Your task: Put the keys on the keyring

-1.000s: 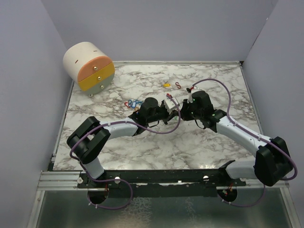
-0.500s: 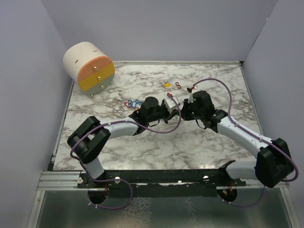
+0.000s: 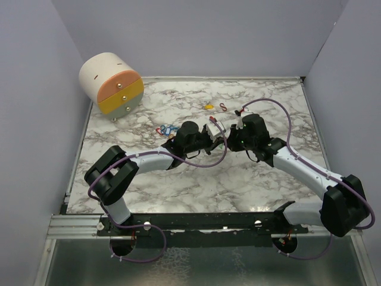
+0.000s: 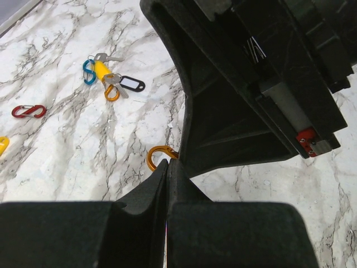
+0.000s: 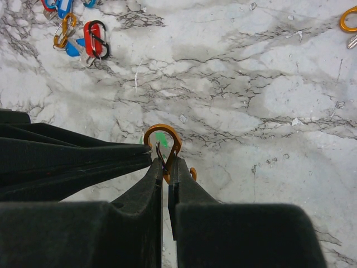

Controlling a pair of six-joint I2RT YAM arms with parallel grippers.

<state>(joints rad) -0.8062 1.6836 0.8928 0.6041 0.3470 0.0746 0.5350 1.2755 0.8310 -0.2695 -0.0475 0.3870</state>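
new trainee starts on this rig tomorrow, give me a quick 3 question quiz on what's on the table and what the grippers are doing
1. True or false: the left gripper and the right gripper are both shut.
2. What colour is the clip pinched at the right gripper's fingertips? A red, B orange, C blue.
3. Fill in: in the top view, a ___ tag lies just left of the red clip.

Key: 1 true. 2 B. 3 yellow.
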